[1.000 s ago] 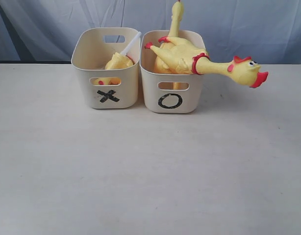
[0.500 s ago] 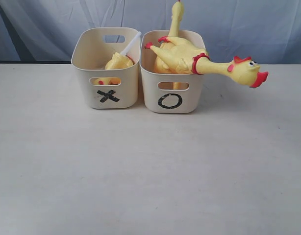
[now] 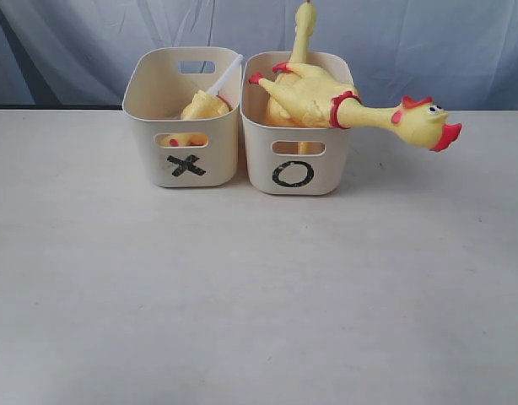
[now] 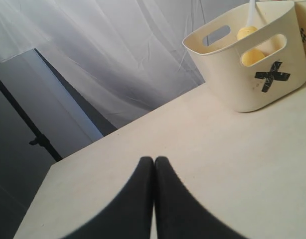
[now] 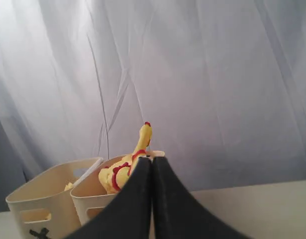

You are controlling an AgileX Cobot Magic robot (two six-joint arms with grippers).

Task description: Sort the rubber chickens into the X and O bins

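1. At the far side of the table (image 3: 242, 304), nothing has shifted in the last second. The X bin (image 3: 141, 148) on the left holds the broken pieces (image 3: 202, 108). The O bin (image 3: 259, 164) on the right holds both whole chickens (image 3: 305, 94), one head overhanging to the right.
2. The left gripper (image 4: 154, 167) and right gripper (image 5: 152, 167) are pinched closed on nothing, away from the bins.
3. The sorting looks finished.

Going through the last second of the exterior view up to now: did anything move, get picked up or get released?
Nothing visibly changed. The whole chicken still lies across the O bin with its head hanging past the right rim. The second chicken still stands up behind it. The yellow piece with the white tube stays in the X bin. The left gripper and right gripper are shut, holding nothing.
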